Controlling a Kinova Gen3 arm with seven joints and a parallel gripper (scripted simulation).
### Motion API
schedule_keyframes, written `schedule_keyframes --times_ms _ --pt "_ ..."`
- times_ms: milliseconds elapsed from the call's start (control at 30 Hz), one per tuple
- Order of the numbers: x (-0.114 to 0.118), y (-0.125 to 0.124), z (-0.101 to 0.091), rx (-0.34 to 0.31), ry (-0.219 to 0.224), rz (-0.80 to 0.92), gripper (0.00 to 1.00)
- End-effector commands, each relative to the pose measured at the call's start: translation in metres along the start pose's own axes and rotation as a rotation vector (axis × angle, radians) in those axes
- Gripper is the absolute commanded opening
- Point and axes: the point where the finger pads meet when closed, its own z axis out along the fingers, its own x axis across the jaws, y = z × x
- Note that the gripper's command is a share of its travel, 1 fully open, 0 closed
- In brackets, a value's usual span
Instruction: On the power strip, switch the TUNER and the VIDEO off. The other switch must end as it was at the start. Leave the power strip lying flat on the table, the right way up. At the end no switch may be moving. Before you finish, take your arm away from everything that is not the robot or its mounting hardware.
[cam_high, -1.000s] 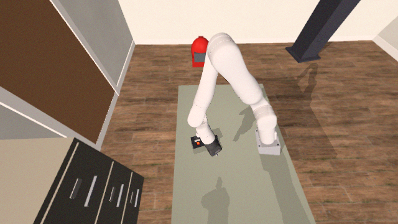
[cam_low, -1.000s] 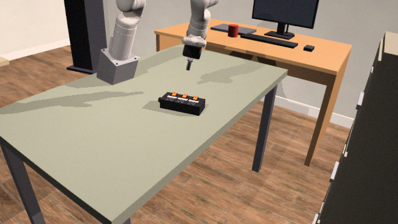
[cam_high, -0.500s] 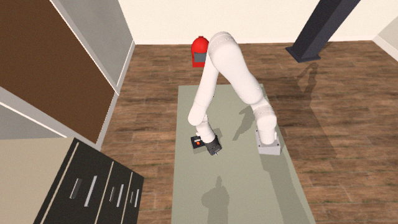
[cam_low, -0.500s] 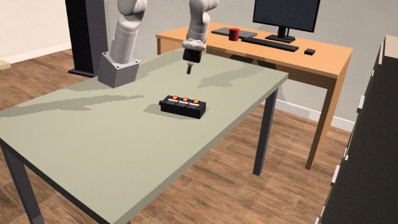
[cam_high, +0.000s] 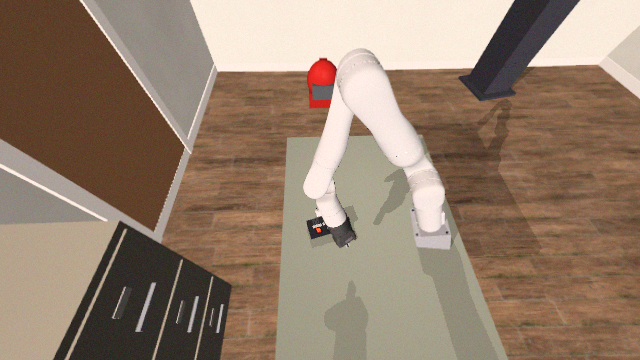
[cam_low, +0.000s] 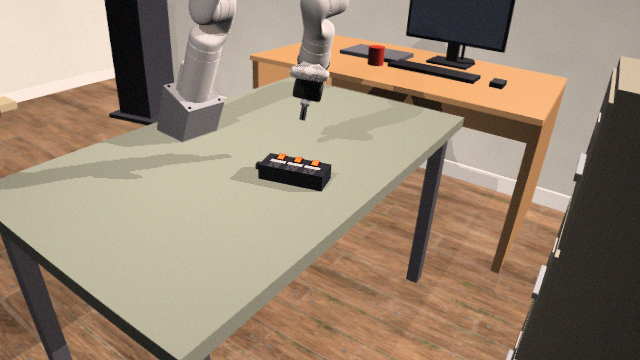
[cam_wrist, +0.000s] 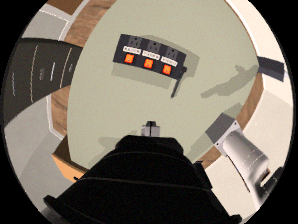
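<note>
The black power strip (cam_high: 311, 232) (cam_low: 290, 178) (cam_wrist: 118, 51) lies flat on the table, switches up. Its three orange switches stand in a row beside white labels. The middle switch (cam_low: 298, 159) (cam_wrist: 148, 63) has a label that seems to read TUNER. The switch nearest the cord end (cam_low: 281, 156) (cam_wrist: 167, 69) seems labelled VIDEO. The third switch (cam_low: 315, 163) (cam_wrist: 129, 59) is at the other end; its label is hard to read. Rocker tilts are too small to tell. My gripper (cam_high: 347, 245) (cam_low: 303, 119) (cam_wrist: 151, 126) is shut and empty, raised above the table on the switch side, apart from the strip.
A short dark cord (cam_wrist: 175, 90) sticks out from the strip's end. The arm's base (cam_high: 432, 239) (cam_low: 187, 120) stands on the table. A desk (cam_low: 520, 102) with a red mug (cam_low: 376, 55), a keyboard and a monitor stands beyond the table.
</note>
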Motion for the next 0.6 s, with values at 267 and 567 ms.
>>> schedule_keyframes --times_ms 267,567 --pt "0.0013 -0.0048 -0.002 0.003 -0.019 0.008 0.0" --pt "0.0019 -0.0071 -0.003 0.005 -0.027 0.008 0.0"
